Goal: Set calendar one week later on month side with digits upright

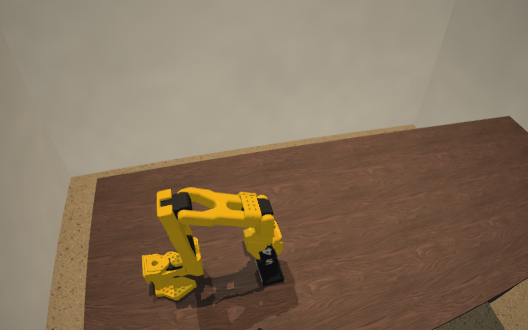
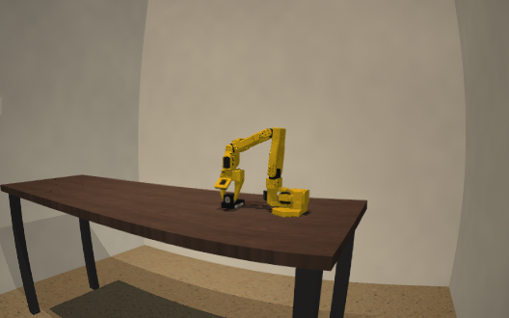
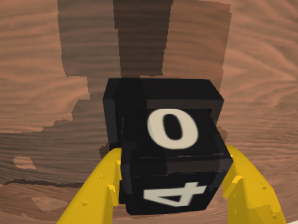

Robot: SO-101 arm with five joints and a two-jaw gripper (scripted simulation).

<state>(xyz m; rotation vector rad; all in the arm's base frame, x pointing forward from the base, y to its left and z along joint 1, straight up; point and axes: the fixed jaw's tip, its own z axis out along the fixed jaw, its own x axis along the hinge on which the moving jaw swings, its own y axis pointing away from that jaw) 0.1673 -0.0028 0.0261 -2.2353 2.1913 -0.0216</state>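
Observation:
In the wrist view a black cube (image 3: 176, 163) sits between my two yellow fingers, with a white 0 on its upper face and a 4 on the face towards the camera. My gripper (image 3: 174, 169) is closed on the cube, its fingers against both sides. A second black block lies right behind the cube and touches it; I cannot tell whether it is the other cube or the tray. In the top view the black calendar (image 1: 270, 267) lies on the table under my gripper (image 1: 265, 249), with white digits showing. It also shows in the exterior view (image 2: 232, 202).
The arm's yellow base (image 1: 167, 275) stands on the wooden table just left of the calendar. The table's front edge shows only at the lower right in the top view. The table stretches far to the right and back.

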